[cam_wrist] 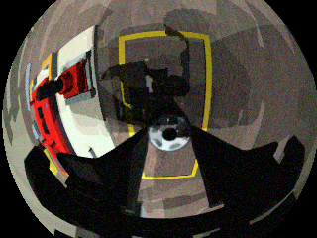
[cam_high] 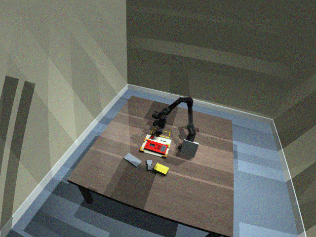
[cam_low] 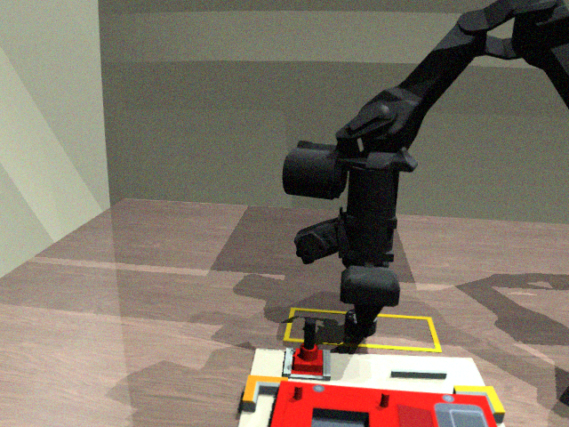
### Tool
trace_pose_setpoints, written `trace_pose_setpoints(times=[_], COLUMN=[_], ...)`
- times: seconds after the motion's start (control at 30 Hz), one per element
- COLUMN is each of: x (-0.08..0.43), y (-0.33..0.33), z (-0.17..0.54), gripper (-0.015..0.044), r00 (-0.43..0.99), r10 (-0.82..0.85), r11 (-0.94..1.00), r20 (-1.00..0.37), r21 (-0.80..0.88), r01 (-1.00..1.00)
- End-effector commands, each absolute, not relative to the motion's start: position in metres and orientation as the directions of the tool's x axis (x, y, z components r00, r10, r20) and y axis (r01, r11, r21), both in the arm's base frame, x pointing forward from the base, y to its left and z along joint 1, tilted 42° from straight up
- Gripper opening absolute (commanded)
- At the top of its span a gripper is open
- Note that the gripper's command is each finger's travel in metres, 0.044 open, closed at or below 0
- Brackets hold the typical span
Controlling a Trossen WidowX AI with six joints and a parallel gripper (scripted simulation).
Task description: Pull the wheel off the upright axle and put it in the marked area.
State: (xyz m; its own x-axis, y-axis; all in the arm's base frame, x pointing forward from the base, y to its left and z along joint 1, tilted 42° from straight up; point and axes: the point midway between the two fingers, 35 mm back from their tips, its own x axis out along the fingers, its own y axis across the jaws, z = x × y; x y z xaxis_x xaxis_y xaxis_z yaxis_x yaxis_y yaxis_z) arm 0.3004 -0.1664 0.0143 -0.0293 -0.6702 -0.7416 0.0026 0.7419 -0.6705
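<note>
The dark wheel with a silvery hub face [cam_low: 367, 328] [cam_wrist: 158, 137] is held low over the marked area, a yellow outline [cam_high: 169, 135] [cam_low: 436, 334] [cam_wrist: 208, 74] on the table. It is within the outline in the wrist view. I cannot tell whether its underside touches the table. My gripper [cam_high: 158, 132] [cam_low: 362, 321] [cam_wrist: 169, 131] is shut on the wheel and points down. The black upright axle [cam_low: 309, 333] [cam_wrist: 50, 90] is bare, on its red base [cam_high: 152, 137] [cam_low: 307, 366] [cam_wrist: 75, 80], just left of the gripper in the exterior view.
The white board [cam_high: 158, 139] [cam_low: 358, 365] [cam_wrist: 79, 121] bears the axle and a red panel [cam_high: 156, 147] [cam_low: 296, 415] [cam_wrist: 47, 130], beside the marked area. In the top view, a grey slab [cam_high: 132, 159], a small grey piece [cam_high: 149, 165] and a yellow block [cam_high: 161, 169] lie nearer the front.
</note>
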Motion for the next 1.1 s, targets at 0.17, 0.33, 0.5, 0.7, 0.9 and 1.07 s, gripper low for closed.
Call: trace_pose_setpoints(times=[0.17,0.33,0.5,0.7,0.9,1.07], x=[0.302,0.302,0.298,0.232,0.224,0.224], y=[-0.157,-0.127,-0.122,-0.069,-0.065,-0.065], z=[0.025,0.057,0.054,0.068,0.069,0.069], gripper=[0.03,0.03,0.0352,0.044,0.044,0.044], r00=[-0.03,-0.027,-0.017,-0.029,-0.031,-0.031], r10=[-0.668,-0.666,-0.662,-0.662,-0.664,-0.664], r11=[0.744,0.745,0.749,0.749,0.748,0.748], r20=[-0.743,-0.745,-0.749,-0.749,-0.747,-0.747], r21=[-0.669,-0.667,-0.662,-0.662,-0.664,-0.664], r01=[0.004,0.001,-0.003,-0.002,-0.002,-0.002])
